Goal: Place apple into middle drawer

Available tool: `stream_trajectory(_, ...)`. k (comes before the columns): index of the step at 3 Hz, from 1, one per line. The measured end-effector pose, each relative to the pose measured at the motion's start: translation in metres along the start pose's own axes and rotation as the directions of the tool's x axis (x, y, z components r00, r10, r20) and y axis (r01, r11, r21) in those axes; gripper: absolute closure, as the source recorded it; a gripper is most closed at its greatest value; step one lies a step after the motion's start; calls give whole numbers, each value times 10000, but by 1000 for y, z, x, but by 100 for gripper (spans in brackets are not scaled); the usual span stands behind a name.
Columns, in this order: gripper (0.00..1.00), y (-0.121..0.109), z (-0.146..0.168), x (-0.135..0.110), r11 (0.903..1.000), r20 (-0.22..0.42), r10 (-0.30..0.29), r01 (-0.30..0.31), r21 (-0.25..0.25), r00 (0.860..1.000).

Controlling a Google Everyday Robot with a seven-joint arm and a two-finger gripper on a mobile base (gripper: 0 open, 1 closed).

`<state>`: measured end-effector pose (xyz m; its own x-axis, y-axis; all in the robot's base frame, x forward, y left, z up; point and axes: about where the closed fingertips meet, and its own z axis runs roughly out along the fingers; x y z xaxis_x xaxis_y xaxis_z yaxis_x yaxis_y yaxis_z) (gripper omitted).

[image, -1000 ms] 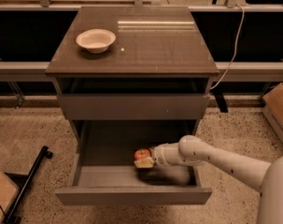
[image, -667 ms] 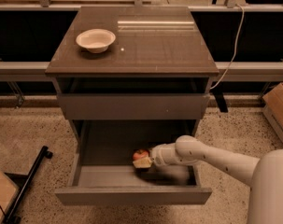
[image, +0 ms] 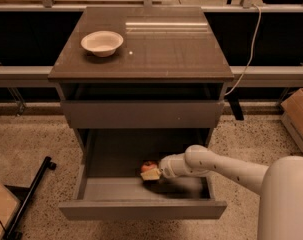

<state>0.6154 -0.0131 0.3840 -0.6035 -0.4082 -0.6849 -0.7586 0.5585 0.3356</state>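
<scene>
The middle drawer (image: 116,190) is pulled wide open at the bottom of the grey cabinet. The small red-orange apple (image: 149,165) is inside it, low over the drawer floor near the middle. My gripper (image: 151,173) reaches in from the right on its white arm and is opening at the apple, with its pale fingertips (image: 150,175) just below and in front of the fruit. The gripper body hides the apple's right side.
The upper drawer (image: 141,114) is closed above the open one. A white bowl (image: 102,42) sits on the cabinet top at the back left. A black stand leg (image: 33,191) lies on the floor at left, and a cardboard box (image: 298,115) stands at right.
My gripper and the apple have shifted slightly to the left inside the drawer. The drawer, the bowl and the cabinet have not moved.
</scene>
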Motion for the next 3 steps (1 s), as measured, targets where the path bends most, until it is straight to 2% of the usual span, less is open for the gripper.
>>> stream_trajectory(1, 4, 5, 0, 9, 9999, -477, 78, -84, -130, 9988)
stream_trajectory(3, 0, 8, -6, 17, 9996, -696, 272, -279, -93, 9972)
